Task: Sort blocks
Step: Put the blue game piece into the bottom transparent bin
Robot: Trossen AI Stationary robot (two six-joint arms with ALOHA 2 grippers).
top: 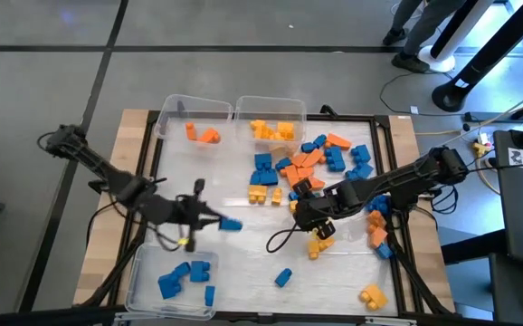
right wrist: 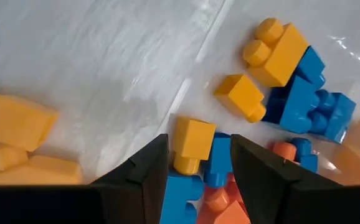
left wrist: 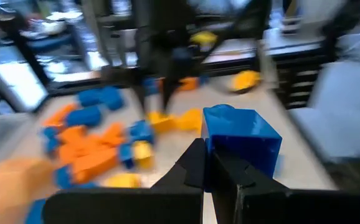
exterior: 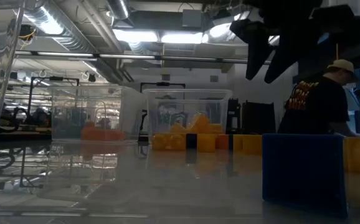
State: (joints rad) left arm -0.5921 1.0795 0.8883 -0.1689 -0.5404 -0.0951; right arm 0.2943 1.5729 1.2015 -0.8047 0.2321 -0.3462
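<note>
The left claw (left wrist: 208,168) is clamped on a blue block (left wrist: 239,140), a grip only its wrist view shows closely; from above, that block (top: 231,224) sits at the claw's 3 o'clock, mid-desk (top: 243,263). The right claw (right wrist: 198,171) hovers above the desk, fingers parted and empty, the pile (top: 320,158) at its 12 o'clock.

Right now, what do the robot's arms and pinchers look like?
Both arms are dark and thin, built from jointed segments, with black cables looping beside them. The left gripper and right gripper each end in two flat, black, wedge-shaped fingers. A small yellow mark shows on the left gripper.
</note>
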